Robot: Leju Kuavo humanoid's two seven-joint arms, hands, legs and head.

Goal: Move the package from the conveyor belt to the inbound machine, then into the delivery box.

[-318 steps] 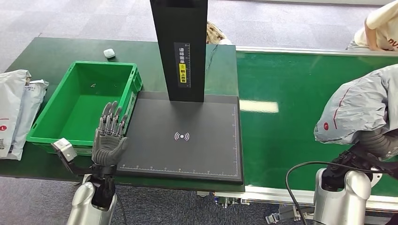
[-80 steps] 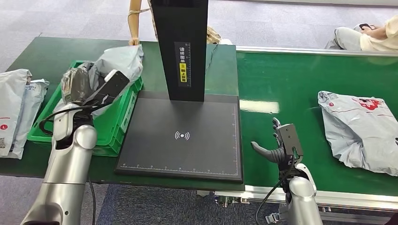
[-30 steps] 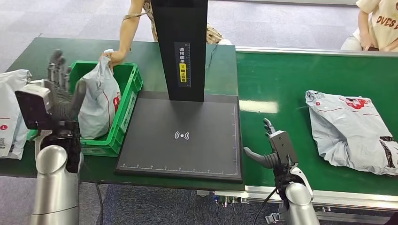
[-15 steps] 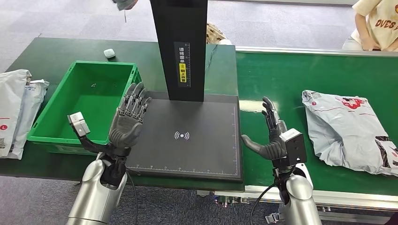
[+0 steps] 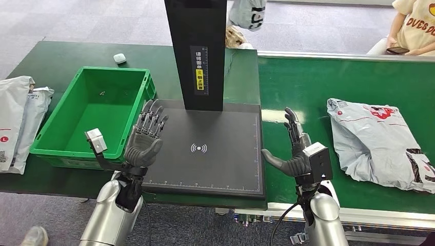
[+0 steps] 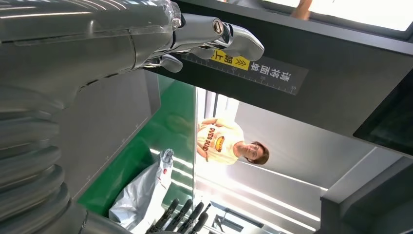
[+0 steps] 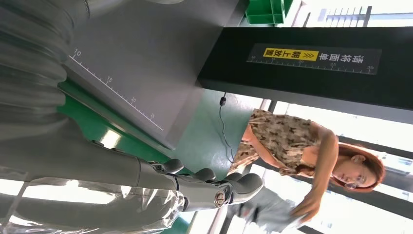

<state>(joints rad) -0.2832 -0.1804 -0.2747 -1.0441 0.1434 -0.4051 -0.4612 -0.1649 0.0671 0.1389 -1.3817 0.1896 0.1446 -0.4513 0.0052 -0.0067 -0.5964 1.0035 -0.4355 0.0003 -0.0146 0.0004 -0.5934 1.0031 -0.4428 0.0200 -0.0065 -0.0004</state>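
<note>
A grey package [image 5: 380, 141] with red print lies flat on the green conveyor belt [image 5: 308, 92] at the right; it also appears in the left wrist view as a grey package [image 6: 139, 195]. My right hand [image 5: 296, 148] is raised, fingers spread and holding nothing, over the belt's near edge, left of the package and apart from it. My left hand [image 5: 145, 138] is raised the same way over the left edge of the black inbound machine [image 5: 205, 148], palm open and bare. The green delivery box [image 5: 92, 115] stands left of the machine with nothing in it.
The machine's black upright column [image 5: 197, 51] rises behind its plate. Grey packages [image 5: 18, 120] lie at the table's far left. A small white object [image 5: 119, 58] sits behind the box. A person holds a grey bag [image 5: 248, 13] beyond the column; another person [image 5: 410, 28] sits at the far right.
Since half a second ago both hands have stayed raised and spread, barely shifting. The package on the belt has drifted slightly left. A person carries the removed bag to the right behind the column.
</note>
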